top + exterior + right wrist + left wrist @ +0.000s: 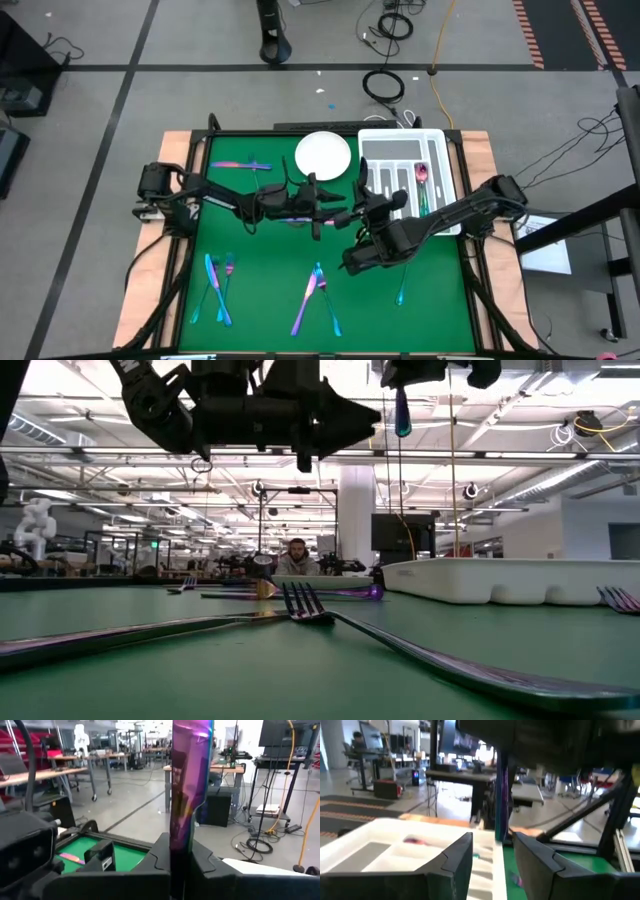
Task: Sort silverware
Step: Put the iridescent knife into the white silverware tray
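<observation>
While the high view hides the handover, the wrist views show it: the left gripper (pixel 492 857) stands spread, and the right gripper (pixel 182 855) pinches an upright knife (pixel 189 785). Loose silverware (pixel 315 295) lies toward six o'clock on the green mat (pixel 270 260); white tray (pixel 440 165) at two o'clock.

No lettering, label, brand, number or sign can be read anywhere across the four views, neither on the counter (pixel 260 270) nor on the white slotted tray (pixel 440 165) nor on the dark arms above them.
</observation>
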Robot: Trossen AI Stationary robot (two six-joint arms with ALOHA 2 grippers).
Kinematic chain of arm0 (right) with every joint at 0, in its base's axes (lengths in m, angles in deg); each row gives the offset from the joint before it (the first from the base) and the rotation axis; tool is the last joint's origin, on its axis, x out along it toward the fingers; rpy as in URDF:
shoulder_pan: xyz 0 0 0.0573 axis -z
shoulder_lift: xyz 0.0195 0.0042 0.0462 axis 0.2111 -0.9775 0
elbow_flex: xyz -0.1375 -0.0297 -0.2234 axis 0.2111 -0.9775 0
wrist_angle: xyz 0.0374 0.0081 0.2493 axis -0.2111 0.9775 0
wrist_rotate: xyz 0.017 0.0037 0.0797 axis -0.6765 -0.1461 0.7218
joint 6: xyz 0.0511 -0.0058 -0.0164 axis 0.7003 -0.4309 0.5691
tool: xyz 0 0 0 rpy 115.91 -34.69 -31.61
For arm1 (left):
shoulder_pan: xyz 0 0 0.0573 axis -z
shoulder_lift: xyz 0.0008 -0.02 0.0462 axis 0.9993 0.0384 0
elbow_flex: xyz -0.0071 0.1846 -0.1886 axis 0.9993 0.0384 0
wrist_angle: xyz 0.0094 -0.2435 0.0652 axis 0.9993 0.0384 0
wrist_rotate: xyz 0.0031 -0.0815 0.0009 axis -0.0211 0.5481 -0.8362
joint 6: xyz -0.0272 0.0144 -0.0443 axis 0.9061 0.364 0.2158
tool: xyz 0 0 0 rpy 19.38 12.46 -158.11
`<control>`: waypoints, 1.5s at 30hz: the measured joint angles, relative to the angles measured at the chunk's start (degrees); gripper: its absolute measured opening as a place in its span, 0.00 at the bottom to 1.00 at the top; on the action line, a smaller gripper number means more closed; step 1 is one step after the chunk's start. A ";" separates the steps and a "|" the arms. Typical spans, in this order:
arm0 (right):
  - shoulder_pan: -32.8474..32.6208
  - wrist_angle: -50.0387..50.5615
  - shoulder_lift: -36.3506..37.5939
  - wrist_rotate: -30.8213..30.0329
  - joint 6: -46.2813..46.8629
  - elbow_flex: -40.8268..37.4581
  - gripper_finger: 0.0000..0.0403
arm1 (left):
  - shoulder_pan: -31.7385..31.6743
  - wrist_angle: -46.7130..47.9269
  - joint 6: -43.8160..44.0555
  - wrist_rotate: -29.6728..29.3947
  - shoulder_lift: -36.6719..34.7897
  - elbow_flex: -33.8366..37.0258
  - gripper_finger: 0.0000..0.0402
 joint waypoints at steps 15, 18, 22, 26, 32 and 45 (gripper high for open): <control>9.76 20.97 18.75 35.21 -7.16 -1.50 0.00 | -2.87 20.28 -0.31 5.23 -10.26 5.95 0.37; 14.87 19.85 22.58 43.09 -11.53 -4.81 0.00 | -2.73 21.19 0.04 5.01 -14.87 10.05 0.37; 22.35 13.15 27.45 52.72 -16.77 -13.02 0.00 | -2.24 20.04 2.56 2.92 -22.17 16.70 0.37; 30.48 2.55 31.18 64.86 -22.35 -23.79 0.00 | -1.16 16.32 5.03 -0.08 -28.35 21.84 0.37; 41.34 -11.58 31.85 77.77 -23.90 -38.10 0.00 | 2.66 15.40 8.96 1.46 -33.20 24.98 0.37; 46.34 -18.08 27.60 83.26 -23.56 -45.75 0.01 | 9.37 13.25 1.80 -1.73 -34.40 26.73 0.37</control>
